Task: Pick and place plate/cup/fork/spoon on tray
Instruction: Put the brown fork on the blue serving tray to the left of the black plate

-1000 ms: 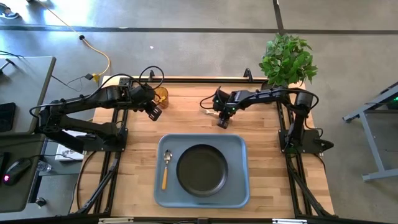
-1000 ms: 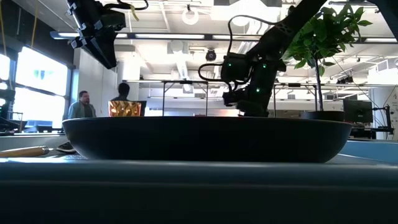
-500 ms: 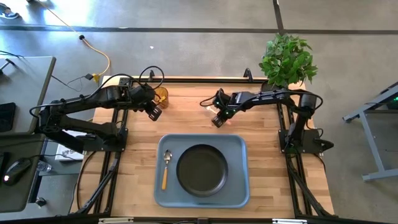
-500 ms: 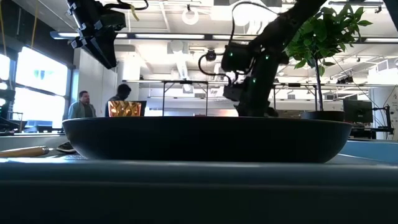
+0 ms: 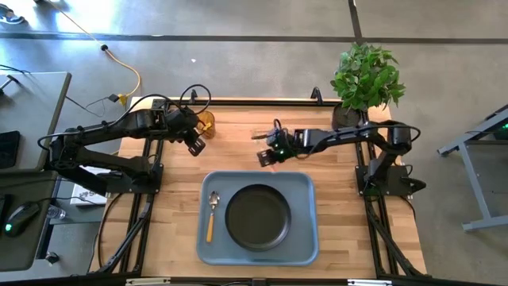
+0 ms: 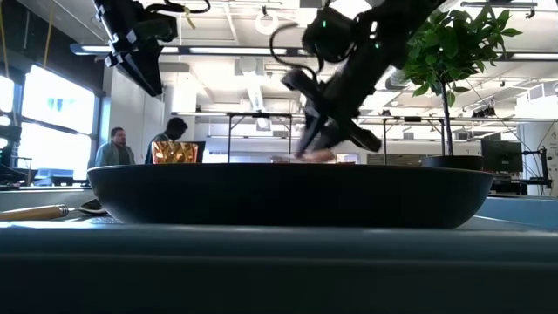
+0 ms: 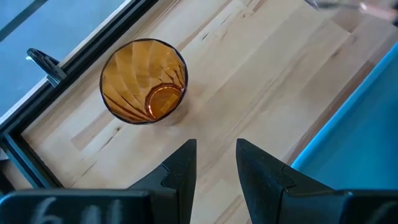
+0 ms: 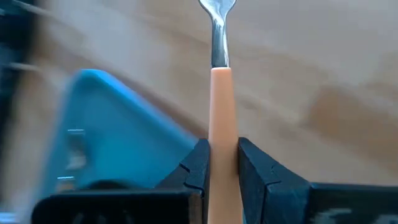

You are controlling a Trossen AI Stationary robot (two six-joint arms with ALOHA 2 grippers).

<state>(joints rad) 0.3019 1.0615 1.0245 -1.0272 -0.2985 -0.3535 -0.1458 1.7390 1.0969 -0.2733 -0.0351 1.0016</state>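
Fork (image 8: 219,74) clamped by its handle in right gripper (image 8: 222,163), lifted just beyond tray's (image 5: 305,184) far edge (presumably for dropping in). Plate (image 5: 258,217), spoon (image 5: 212,214) already aboard. Cup (image 7: 144,81) far-left; left gripper (image 7: 214,163) parted, hovering beside it.

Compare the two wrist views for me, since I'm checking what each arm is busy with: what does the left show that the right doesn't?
Only the left wrist view shows the cup, standing on the table ahead of the open left gripper. Both wrist views show the fork, clamped by its handle in the right gripper. Both show the wooden tabletop and the tray.
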